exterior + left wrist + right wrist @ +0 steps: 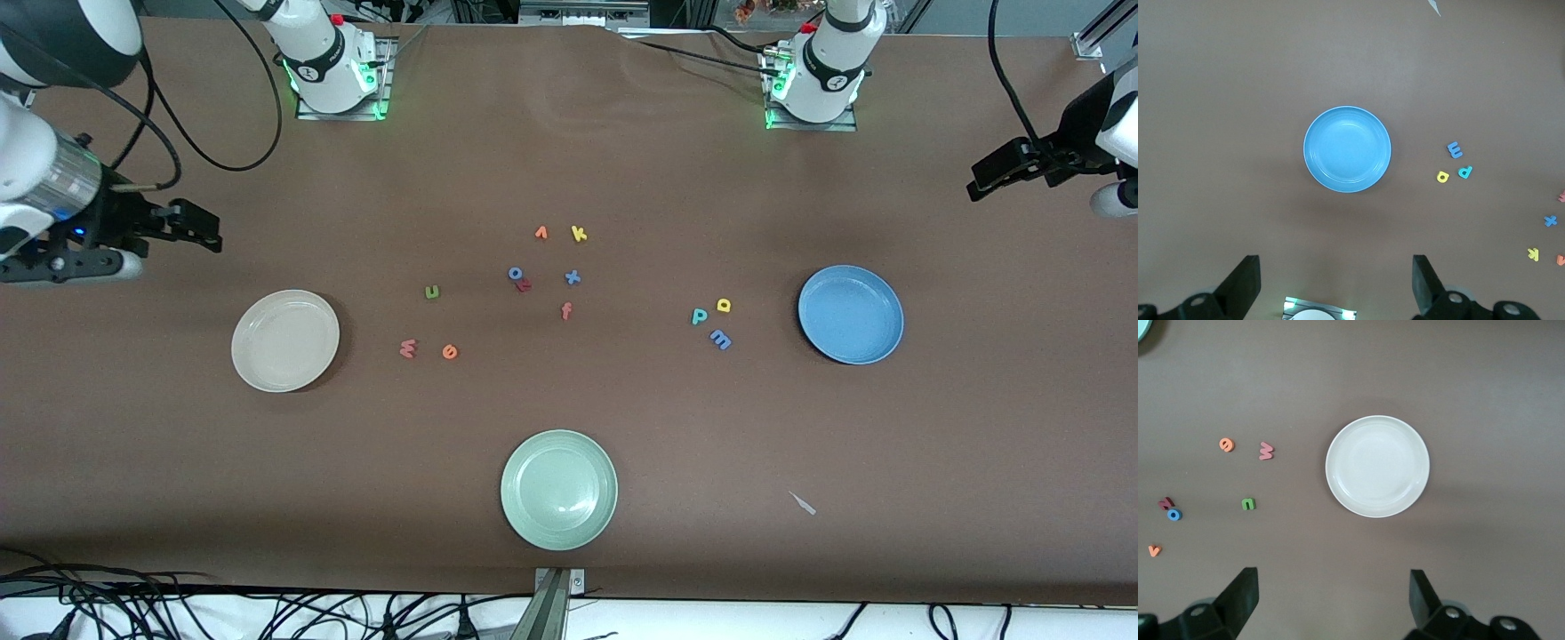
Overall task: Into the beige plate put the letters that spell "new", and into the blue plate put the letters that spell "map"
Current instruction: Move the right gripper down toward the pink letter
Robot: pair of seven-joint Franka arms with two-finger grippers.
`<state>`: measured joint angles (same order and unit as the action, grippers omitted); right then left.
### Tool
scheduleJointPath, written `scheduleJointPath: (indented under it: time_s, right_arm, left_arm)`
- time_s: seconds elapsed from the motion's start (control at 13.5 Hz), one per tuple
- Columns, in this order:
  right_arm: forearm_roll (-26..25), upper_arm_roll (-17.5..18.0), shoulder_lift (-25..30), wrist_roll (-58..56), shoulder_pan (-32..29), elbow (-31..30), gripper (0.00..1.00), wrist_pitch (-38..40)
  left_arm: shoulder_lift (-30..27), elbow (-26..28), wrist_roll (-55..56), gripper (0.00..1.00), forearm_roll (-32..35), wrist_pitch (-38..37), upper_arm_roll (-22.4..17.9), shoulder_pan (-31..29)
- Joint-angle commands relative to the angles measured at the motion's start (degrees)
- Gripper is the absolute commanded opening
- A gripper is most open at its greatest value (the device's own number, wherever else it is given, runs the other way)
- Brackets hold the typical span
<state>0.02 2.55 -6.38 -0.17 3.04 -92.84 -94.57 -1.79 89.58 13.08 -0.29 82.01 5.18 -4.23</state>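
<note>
Brown bench (569,133): left gripper (1335,287) raised over round blue plate (1347,149), right gripper (1331,603) over round beige plate (1377,466); both wide open, empty.

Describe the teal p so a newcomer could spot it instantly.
Start at the blue plate. Three letters cluster beside it, toward the table's middle. The teal p lies farthest from the plate; its neighbours are a yellow a and a blue m.

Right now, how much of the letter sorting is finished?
Nothing yet. The round beige plate and round blue plate hold no letters. Neither gripper holds anything, jaws open. The green n, orange e, salmon w, blue m, yellow a and teal p lie on the table.
</note>
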Motion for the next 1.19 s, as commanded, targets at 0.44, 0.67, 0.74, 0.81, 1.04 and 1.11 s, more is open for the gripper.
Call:
scheduleJointPath:
  time_s: [0.44,0.67,0.74,0.81,1.04,1.11]
  right_arm:
    - [1.12,0.08,-15.49,5.75,8.9,1.52,1.0,-11.93]
    - [1.04,0.08,-19.01,12.98,11.37,1.0,1.0,-15.37]
    - [1.04,0.0,-19.8,13.69,11.72,0.04,1.0,-17.47]
    - [1.04,0.0,-20.07,14.83,12.07,-1.89,1.0,-20.53]
    - [1.04,0.08,-20.6,17.65,12.25,-9.0,1.0,-31.08]
    - [1.12,0.08,-20.86,19.05,12.25,-10.68,1.0,-33.63]
  left_arm:
    - [0.56,-1.17,0.37,1.0,-0.15,-1.59,-0.17,-0.08]
    - [0.56,-1.34,0.37,1.0,-0.15,-1.85,-0.17,-0.43]
    - [0.56,-1.43,0.37,1.0,-0.15,-1.77,-0.09,-0.34]
    - [0.56,-1.43,0.37,1.0,-0.15,-1.77,0.0,0.01]
    - [0.56,-1.52,0.37,1.0,-1.46,-1.5,0.27,0.45]
    - [0.74,-1.34,0.37,1.0,-2.07,-1.42,0.27,0.45]
